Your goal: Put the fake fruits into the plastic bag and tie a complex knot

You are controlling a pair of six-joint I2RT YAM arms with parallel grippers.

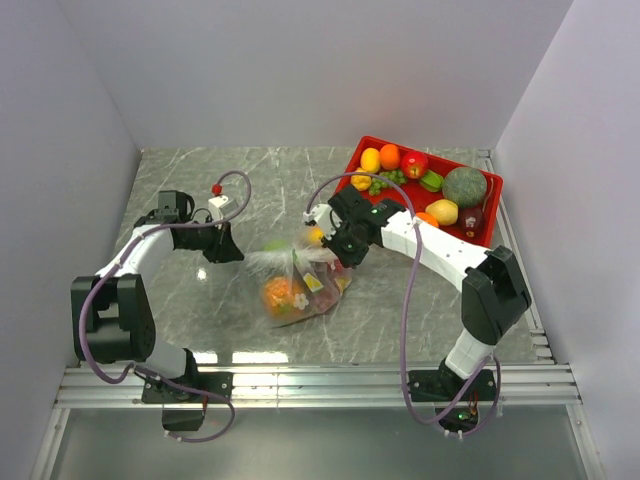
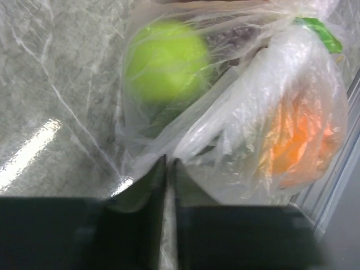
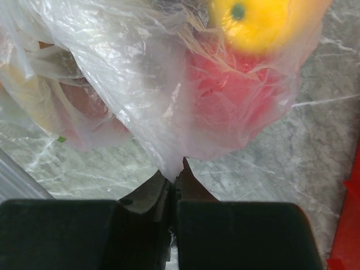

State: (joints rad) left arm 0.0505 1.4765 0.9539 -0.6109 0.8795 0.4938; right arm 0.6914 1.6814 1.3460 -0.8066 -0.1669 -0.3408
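The plastic bag [image 1: 300, 285] lies on the table between my arms. It holds several fake fruits: orange [image 1: 278, 293], green [image 2: 166, 59], yellow [image 3: 256, 22] and red [image 3: 236, 95]. Its neck [image 1: 295, 256] is bunched, with a whitish tail [image 1: 262, 259] stretched to the left. My left gripper [image 1: 238, 252] is shut on that tail; the film runs between its fingertips [image 2: 167, 164]. My right gripper [image 1: 336, 252] is shut on a fold of film on the bag's right side [image 3: 178, 171]. More fake fruits [image 1: 464, 186] lie in the red tray.
The red tray [image 1: 494, 212] stands at the back right, just behind my right arm, and its edge shows in the right wrist view [image 3: 349, 225]. Grey walls close in the table on three sides. A metal rail [image 1: 320, 380] runs along the near edge.
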